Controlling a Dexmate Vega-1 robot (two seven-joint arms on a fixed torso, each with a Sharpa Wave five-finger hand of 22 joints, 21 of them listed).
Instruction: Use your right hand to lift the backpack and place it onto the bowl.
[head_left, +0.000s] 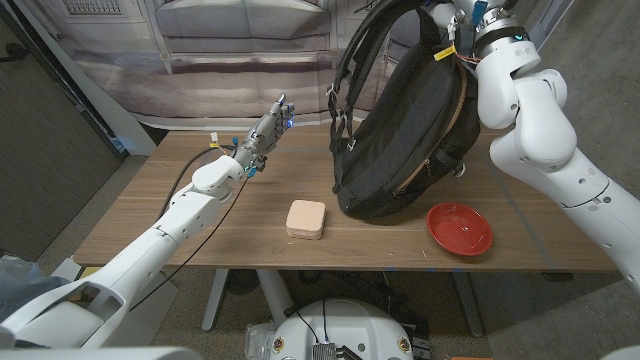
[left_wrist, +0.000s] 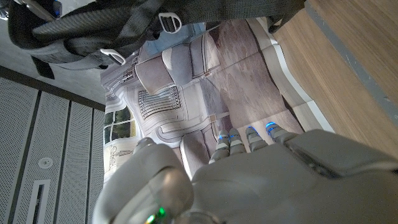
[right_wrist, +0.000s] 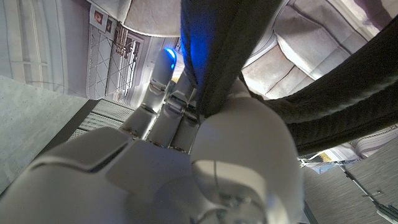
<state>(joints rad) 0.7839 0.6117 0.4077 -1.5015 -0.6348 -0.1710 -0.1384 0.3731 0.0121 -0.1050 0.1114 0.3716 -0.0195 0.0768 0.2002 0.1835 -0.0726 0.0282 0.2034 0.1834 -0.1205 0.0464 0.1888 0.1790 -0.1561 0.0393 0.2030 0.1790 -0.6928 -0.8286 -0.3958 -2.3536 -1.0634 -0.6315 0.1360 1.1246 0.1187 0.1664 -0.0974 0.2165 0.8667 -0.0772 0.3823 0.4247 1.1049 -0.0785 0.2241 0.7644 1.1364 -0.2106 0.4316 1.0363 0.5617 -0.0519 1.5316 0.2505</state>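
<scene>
A black backpack hangs tilted from my right hand over the wooden table. My right hand grips its top strap at the upper right of the head view; in the right wrist view the fingers are wrapped around the dark webbing. A red bowl sits on the table just right of the backpack's base, apart from it. My left hand hovers over the table's back left with its fingers held straight and together, holding nothing. The backpack's straps show in the left wrist view.
A small tan square box lies on the table left of the backpack's base. A grey tarp-like backdrop hangs behind the table. The table's near edge runs below the bowl and the box.
</scene>
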